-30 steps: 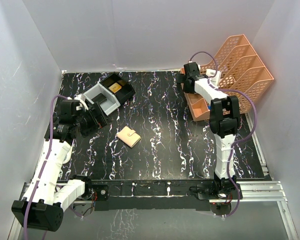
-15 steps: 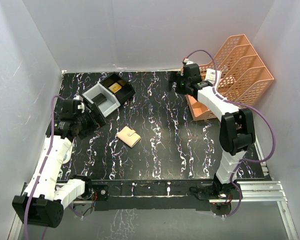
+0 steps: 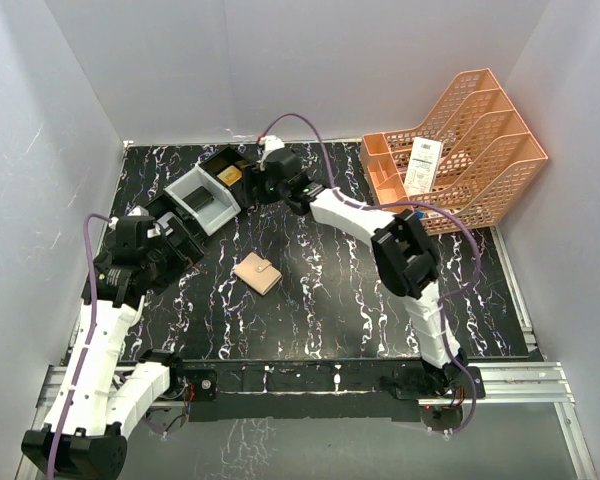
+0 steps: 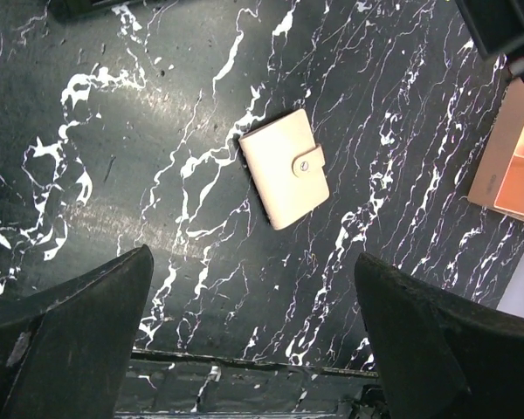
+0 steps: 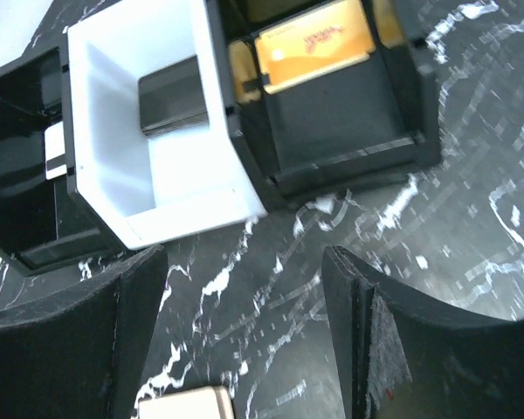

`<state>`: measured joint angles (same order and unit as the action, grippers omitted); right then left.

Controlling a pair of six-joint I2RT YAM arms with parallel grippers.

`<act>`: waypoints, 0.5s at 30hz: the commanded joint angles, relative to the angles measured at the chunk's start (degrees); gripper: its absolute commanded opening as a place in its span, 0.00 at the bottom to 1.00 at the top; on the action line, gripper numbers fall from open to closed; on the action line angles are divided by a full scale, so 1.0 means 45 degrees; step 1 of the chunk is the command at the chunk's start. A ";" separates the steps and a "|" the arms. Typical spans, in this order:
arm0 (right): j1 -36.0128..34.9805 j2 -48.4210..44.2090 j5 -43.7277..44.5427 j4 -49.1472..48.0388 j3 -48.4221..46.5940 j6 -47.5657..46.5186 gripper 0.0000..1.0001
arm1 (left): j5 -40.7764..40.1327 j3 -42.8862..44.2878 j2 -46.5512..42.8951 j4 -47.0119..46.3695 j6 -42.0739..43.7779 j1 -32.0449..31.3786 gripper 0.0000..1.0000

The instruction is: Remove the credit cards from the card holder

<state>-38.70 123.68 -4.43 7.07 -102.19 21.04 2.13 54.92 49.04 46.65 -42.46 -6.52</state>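
Card holder [image 4: 284, 168] lies snapped shut, untouched, while left hand [image 4: 251, 262] and right hand [image 5: 243, 257] gape empty.

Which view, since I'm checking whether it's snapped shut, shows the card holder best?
Left wrist: the card holder lies whole, closed, tab visible. The top view shows it small; the right wrist catches only a corner.

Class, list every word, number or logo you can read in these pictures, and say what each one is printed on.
No text here can be read.
Gold card: reddish print across its face, too blurred to read.
Receipt in the orange rack: dark printed lines, too small to read.
Wallet: no lettering shows on it.
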 commanded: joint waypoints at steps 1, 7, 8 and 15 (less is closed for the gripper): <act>-0.0699 0.1048 0.0787 -0.1697 -0.2079 -0.1294 0.68 | -0.0041 -0.0386 -0.0613 0.0565 -0.0605 0.0063 0.99; -0.1325 0.2808 0.2269 -0.1682 -0.4124 -0.2663 0.65 | -0.0047 -0.0168 -0.0649 0.0746 -0.0529 0.0063 0.99; -0.1340 0.3034 0.2377 -0.1671 -0.4412 -0.2775 0.65 | -0.0012 -0.0140 -0.0617 0.0731 -0.0509 0.0063 0.99; -0.1345 0.4642 0.2279 -0.1408 -0.6366 -0.3058 0.60 | 0.0112 0.0012 -0.0582 0.0820 -0.0429 0.0063 0.99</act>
<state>-45.30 141.38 4.23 2.90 -123.98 9.78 2.13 53.45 46.57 48.49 -44.58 -6.52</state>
